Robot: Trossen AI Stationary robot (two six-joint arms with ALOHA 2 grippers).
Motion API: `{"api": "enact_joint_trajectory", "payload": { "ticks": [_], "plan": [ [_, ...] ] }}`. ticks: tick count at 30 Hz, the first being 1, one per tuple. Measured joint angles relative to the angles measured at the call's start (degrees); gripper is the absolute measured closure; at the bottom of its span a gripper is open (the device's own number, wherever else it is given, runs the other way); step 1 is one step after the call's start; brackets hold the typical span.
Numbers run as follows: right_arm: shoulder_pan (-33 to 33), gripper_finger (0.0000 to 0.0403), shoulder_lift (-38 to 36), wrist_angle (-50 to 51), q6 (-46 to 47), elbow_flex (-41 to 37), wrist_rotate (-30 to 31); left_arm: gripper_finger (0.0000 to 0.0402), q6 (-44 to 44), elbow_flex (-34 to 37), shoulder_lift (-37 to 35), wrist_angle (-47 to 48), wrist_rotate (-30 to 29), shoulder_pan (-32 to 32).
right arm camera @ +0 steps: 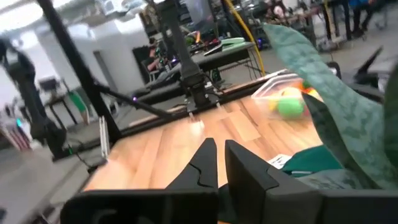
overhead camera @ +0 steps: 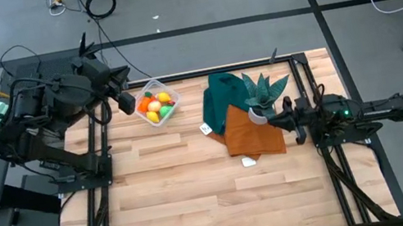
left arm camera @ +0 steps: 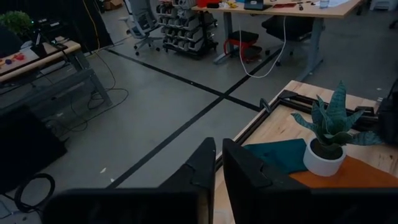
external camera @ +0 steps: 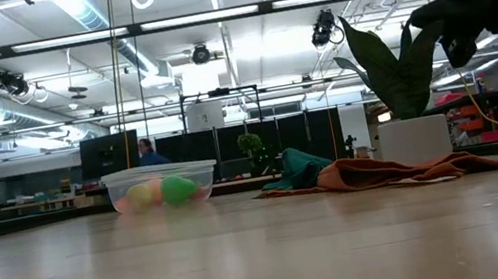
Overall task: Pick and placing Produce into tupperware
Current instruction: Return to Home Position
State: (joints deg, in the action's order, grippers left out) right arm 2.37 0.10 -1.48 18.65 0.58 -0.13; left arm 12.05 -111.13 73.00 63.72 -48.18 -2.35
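The clear tupperware (overhead camera: 157,104) stands on the wooden table near its far left part and holds the produce (overhead camera: 155,106): orange, yellow, green and red pieces. In the low view the tupperware (external camera: 161,187) shows yellow and green pieces through its wall. My left gripper (overhead camera: 127,103) hangs shut just left of the tupperware, lifted off the table, touching nothing. In the left wrist view it (left arm camera: 219,168) points out past the table's far edge. My right gripper (overhead camera: 273,119) is shut and held level beside the white plant pot (overhead camera: 258,114). In the right wrist view it (right arm camera: 221,163) points toward the table's left side.
A spiky green plant (external camera: 396,59) in a white pot (external camera: 414,140) stands on an orange cloth (overhead camera: 253,133) that overlaps a teal cloth (overhead camera: 224,96). Small white tags (overhead camera: 249,161) lie by the cloths. Bare wood (overhead camera: 200,196) fills the near half of the table.
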Motion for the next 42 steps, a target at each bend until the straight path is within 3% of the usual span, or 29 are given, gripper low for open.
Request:
{"api": "enact_joint_trajectory", "payload": {
  "ticks": [7, 14, 31, 36, 38, 42],
  "plan": [
    [-0.02, 0.0403, 2.41, 0.07, -5.65, 0.0, -0.28, 0.0377, 0.09, 0.0, -0.01, 0.0, 0.0, 0.0],
    [-0.02, 0.0403, 6.33, 0.69, -5.41, 0.33, -1.54, 0.0373, -1.01, 0.0, -0.01, 0.0, 0.0, -0.01],
    [-0.02, 0.0403, 6.34, 0.81, -0.73, 0.59, -1.74, 0.0379, -3.55, 0.0, 0.0, -0.02, -0.34, -0.01],
    [-0.02, 0.0403, 6.34, 0.79, -0.73, 0.66, -1.72, 0.038, 3.08, -0.02, 0.23, 0.01, -1.7, 0.21],
    [-0.02, 0.0403, 6.34, 0.79, -0.73, 0.68, -1.7, 0.0382, 5.98, -0.02, 0.51, 0.1, -1.01, 0.21],
    [-0.02, 0.0403, 6.34, 0.72, -0.73, 0.7, -1.7, 0.0387, 2.44, 0.01, -0.24, 0.32, 5.43, 0.1]
  ]
}}
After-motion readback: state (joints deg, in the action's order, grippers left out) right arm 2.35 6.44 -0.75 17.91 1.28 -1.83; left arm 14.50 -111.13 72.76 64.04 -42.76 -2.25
